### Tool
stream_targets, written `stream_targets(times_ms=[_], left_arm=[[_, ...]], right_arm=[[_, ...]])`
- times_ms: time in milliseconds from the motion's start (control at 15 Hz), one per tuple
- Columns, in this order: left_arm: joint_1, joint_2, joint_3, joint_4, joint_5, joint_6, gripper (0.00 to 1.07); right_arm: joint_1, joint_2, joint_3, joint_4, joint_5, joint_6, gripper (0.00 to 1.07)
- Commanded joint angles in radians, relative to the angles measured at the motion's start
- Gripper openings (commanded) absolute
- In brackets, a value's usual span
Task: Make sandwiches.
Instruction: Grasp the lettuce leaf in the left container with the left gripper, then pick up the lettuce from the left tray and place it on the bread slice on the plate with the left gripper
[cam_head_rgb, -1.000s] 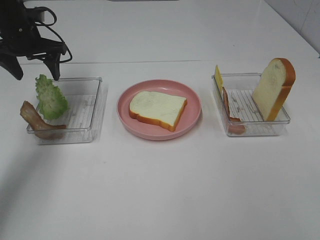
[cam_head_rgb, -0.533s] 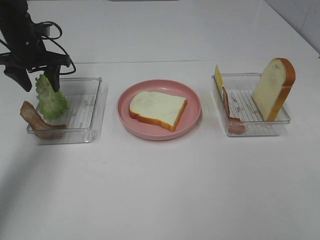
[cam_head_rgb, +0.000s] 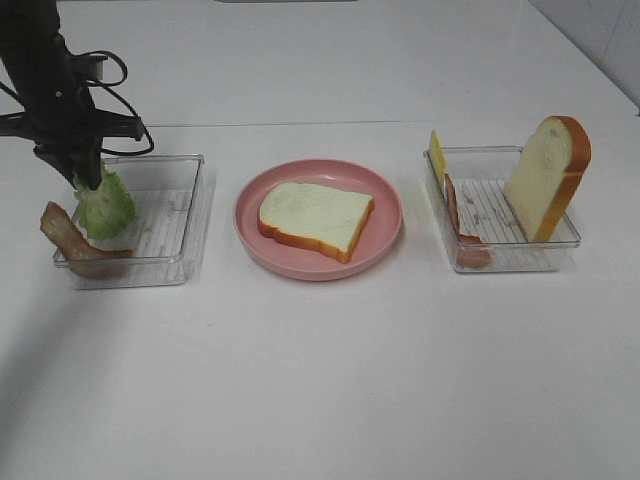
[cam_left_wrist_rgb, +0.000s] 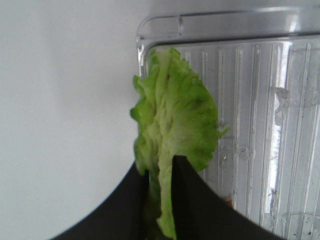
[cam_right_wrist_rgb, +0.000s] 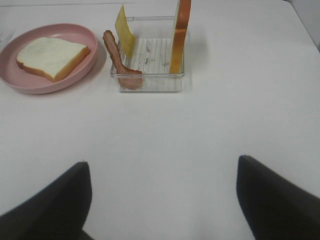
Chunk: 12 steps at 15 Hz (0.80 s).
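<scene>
My left gripper (cam_head_rgb: 88, 172) is shut on the top edge of the green lettuce leaf (cam_head_rgb: 106, 206), which stands at the left end of the left clear tray (cam_head_rgb: 193, 215). In the left wrist view the black fingers (cam_left_wrist_rgb: 195, 200) pinch the lettuce leaf (cam_left_wrist_rgb: 175, 120) over the tray's ribbed floor (cam_left_wrist_rgb: 250, 125). A bacon strip (cam_head_rgb: 68, 238) leans on that tray's near left corner. One bread slice (cam_head_rgb: 315, 218) lies flat on the pink plate (cam_head_rgb: 390, 235). My right gripper (cam_right_wrist_rgb: 162, 200) hangs open over bare table, out of the exterior high view.
The right clear tray (cam_head_rgb: 520, 260) holds an upright bread slice (cam_head_rgb: 548, 175), a yellow cheese slice (cam_head_rgb: 437, 155) and a bacon strip (cam_head_rgb: 455, 210). The right wrist view shows that tray (cam_right_wrist_rgb: 150, 87), the bread slice (cam_right_wrist_rgb: 181, 35) and the plate (cam_right_wrist_rgb: 40, 89).
The left gripper has come down over the lettuce leaf and closed its fingers on the top of it. The right gripper has stayed put.
</scene>
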Motion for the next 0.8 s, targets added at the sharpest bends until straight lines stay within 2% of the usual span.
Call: stream_targets(times_ms=[67,267,600,667,733,800], left_arm=[[-0.002,-0.002,0.007,-0.006,0.049,0.022,0.0],[-0.002,-0.024,0.004,-0.012,0.049,0.026,0.0],[-0.002,-0.078,-0.059,-0.139,0.033,0.049,0.0],[-0.002,-0.092,-0.073,-0.2,0.015,0.062,0.0],[-0.002,-0.098,-0.093,-0.344,-0.03,0.094,0.0],[-0.002,-0.098,-0.094,-0.436,-0.062,0.122,0.0]], right_arm=[[-0.005,-0.015,0.003,-0.003,-0.01,0.001,0.77],[-0.005,-0.015,0.003,-0.003,-0.01,0.001,0.77],[-0.005,-0.015,0.003,-0.003,-0.01,0.001,0.77],[-0.005,-0.015,0.003,-0.003,-0.01,0.001,0.77],[-0.005,-0.015,0.003,-0.003,-0.01,0.001,0.77],[-0.005,-0.015,0.003,-0.003,-0.01,0.001,0.77]])
